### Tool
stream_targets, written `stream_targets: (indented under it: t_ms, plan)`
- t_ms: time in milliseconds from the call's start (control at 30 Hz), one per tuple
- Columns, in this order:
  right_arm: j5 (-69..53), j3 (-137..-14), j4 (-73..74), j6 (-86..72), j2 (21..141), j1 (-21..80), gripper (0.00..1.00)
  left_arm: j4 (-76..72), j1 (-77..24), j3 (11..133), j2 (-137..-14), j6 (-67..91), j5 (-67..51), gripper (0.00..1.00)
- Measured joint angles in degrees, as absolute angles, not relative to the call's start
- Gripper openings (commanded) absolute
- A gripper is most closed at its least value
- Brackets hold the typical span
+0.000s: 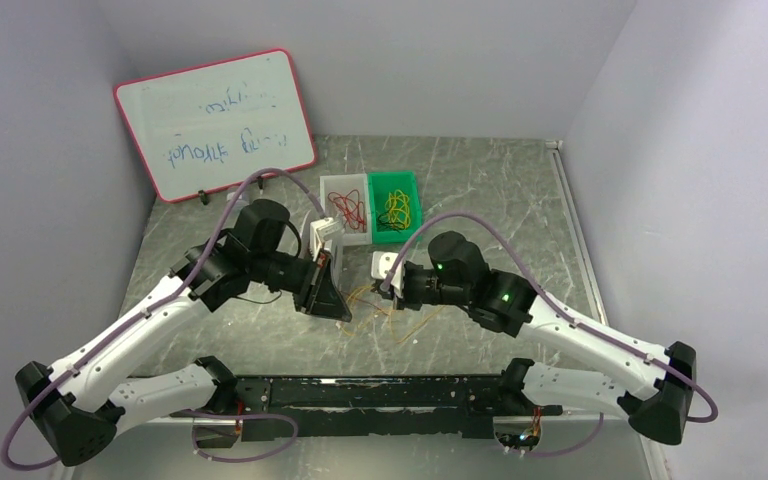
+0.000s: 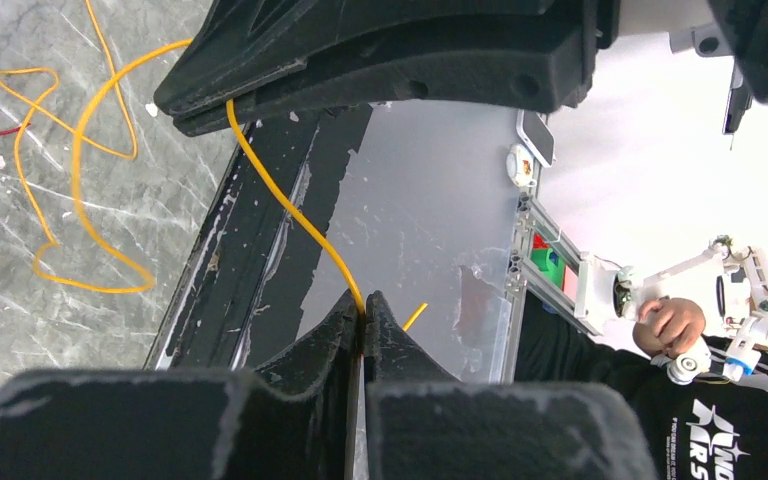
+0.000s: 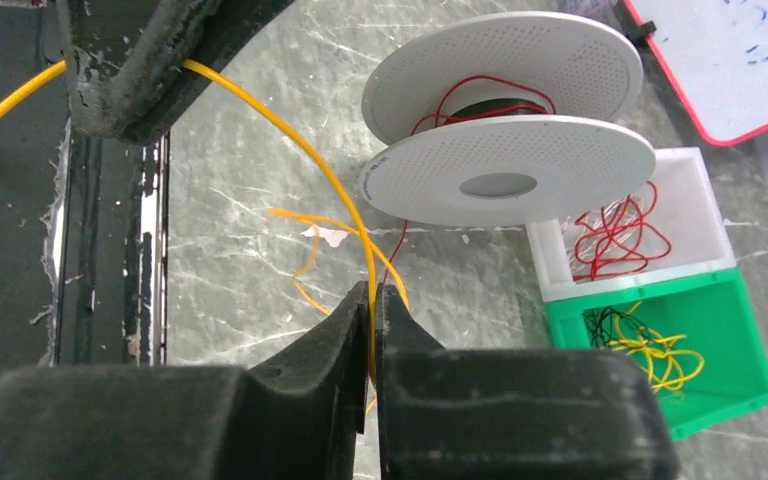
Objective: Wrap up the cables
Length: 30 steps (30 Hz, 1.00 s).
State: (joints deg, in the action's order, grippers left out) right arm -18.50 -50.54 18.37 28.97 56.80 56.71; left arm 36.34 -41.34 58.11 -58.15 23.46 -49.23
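Observation:
A yellow cable (image 2: 290,210) runs in a slack curve between my two grippers. My left gripper (image 2: 364,303) is shut on one end of it, and a short tip sticks out past the fingers. My right gripper (image 3: 373,295) is shut on the same yellow cable (image 3: 300,150), which arcs away to the left gripper's fingers (image 3: 140,80). In the top view both grippers, left (image 1: 328,290) and right (image 1: 392,285), meet at mid-table above loose yellow cables (image 1: 400,318). A white spool (image 3: 510,160) with red cable (image 3: 480,95) wound on its core stands just beyond the right gripper.
A white bin (image 1: 344,185) of red cables and a green bin (image 1: 412,200) of yellow cables stand behind the grippers. A whiteboard (image 1: 215,120) leans at the back left. A black rail (image 1: 380,392) lies along the near edge. More loose yellow cable (image 2: 80,180) lies on the table.

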Motion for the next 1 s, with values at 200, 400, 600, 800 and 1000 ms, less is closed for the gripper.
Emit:
stream_targets:
  t_ms: [200, 400, 600, 800, 1000]
  plan:
    - [-15.5, -48.3, 17.3, 28.2, 54.5, 56.9, 0.00, 37.6, -41.3, 58.1, -57.5, 22.6, -49.2, 0.07]
    - [-11.5, -48.2, 15.8, 27.4, 50.9, 57.6, 0.00, 38.1, -41.3, 57.3, -56.9, 22.0, -48.6, 0.07]
    - [-8.9, -48.2, 13.9, 25.3, 49.8, 58.1, 0.00, 37.1, -41.3, 56.1, -56.8, 21.8, -47.9, 0.07]
    - [-5.2, -49.2, 13.2, 22.6, 51.3, 58.4, 0.00, 35.7, -41.1, 54.5, -56.4, 20.8, -47.6, 0.09]
    - [1.5, -49.4, 11.6, 21.4, 52.6, 58.1, 0.00, 37.1, -41.0, 53.7, -56.3, 19.6, -47.0, 0.13]
